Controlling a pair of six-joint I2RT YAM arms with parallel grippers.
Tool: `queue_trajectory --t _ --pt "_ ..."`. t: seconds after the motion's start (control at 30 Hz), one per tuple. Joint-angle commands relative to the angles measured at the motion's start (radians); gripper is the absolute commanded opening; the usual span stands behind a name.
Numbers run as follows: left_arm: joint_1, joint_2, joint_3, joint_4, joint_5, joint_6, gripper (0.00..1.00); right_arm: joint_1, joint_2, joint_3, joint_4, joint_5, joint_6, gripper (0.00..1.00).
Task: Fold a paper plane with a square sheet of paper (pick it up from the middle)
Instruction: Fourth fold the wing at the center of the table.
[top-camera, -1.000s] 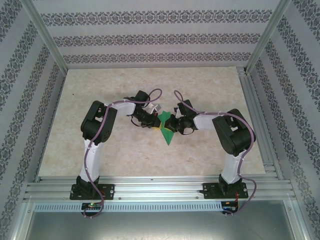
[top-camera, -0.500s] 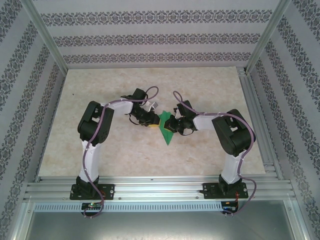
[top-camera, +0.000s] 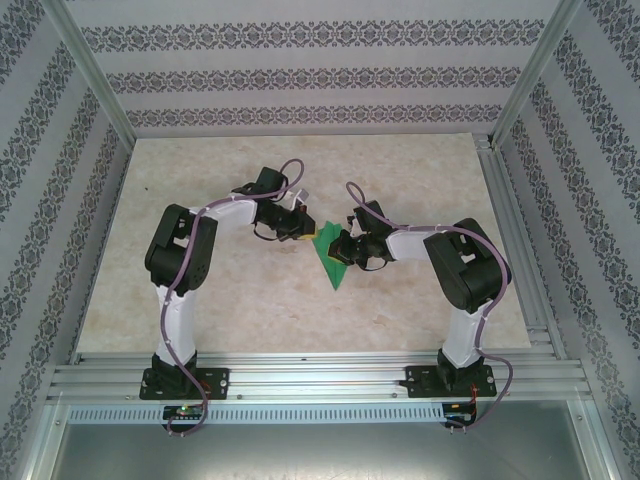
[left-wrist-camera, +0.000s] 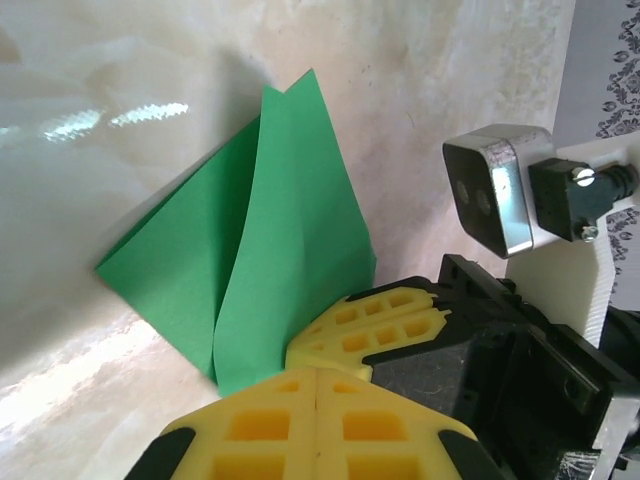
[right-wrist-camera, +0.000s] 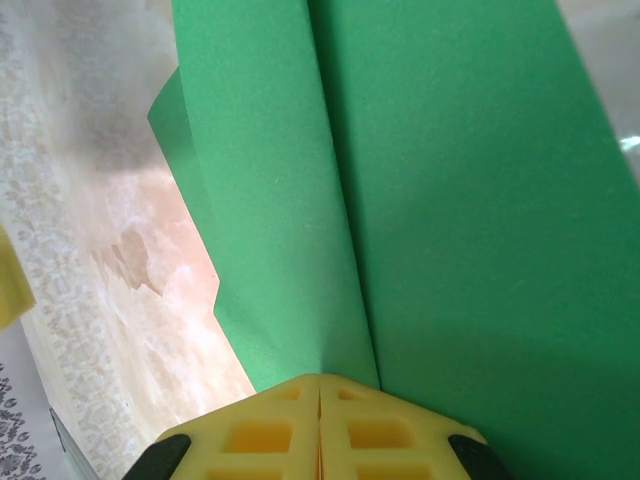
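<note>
Paper plane (left-wrist-camera: 290, 240) creased to a dart; wing folds appear outstanding. Right gripper (right-wrist-camera: 320, 385) fingers press down on it; left gripper (left-wrist-camera: 316, 385) fingers pressed together.

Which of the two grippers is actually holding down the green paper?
The right gripper: its fingers press down on the green paper; the left gripper is shut, empty, beside it.

- I read no writing, label, brand or number on the folded green paper (left-wrist-camera: 290, 250).
- My yellow fingers (left-wrist-camera: 260, 430) and the patterned walls (top-camera: 300, 80) bore none either.
</note>
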Motion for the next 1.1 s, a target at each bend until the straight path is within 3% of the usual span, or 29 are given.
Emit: queue_trajectory --t 0.0,0.37,0.6,0.8,1.07 --pt "-0.018 0.061 0.043 0.055 0.038 -0.052 0.02 0.025 0.047 -0.018 -0.031 0.071 -0.003 0.08" --pt "-0.056 0.168 0.135 0.068 0.07 -0.083 0.03 0.027 0.045 -0.021 -0.028 0.07 -0.001 0.07" --pt "-0.056 0.206 0.154 -0.052 -0.069 -0.017 0.01 0.042 -0.008 -0.026 -0.024 0.041 -0.011 0.11" --pt "-0.055 0.216 0.152 -0.084 -0.109 0.014 0.0 0.06 -0.082 -0.054 -0.032 0.034 0.0 0.12" --pt "-0.055 0.224 0.158 -0.103 -0.122 0.032 0.0 0.079 -0.04 -0.123 0.056 0.011 0.05 0.08"
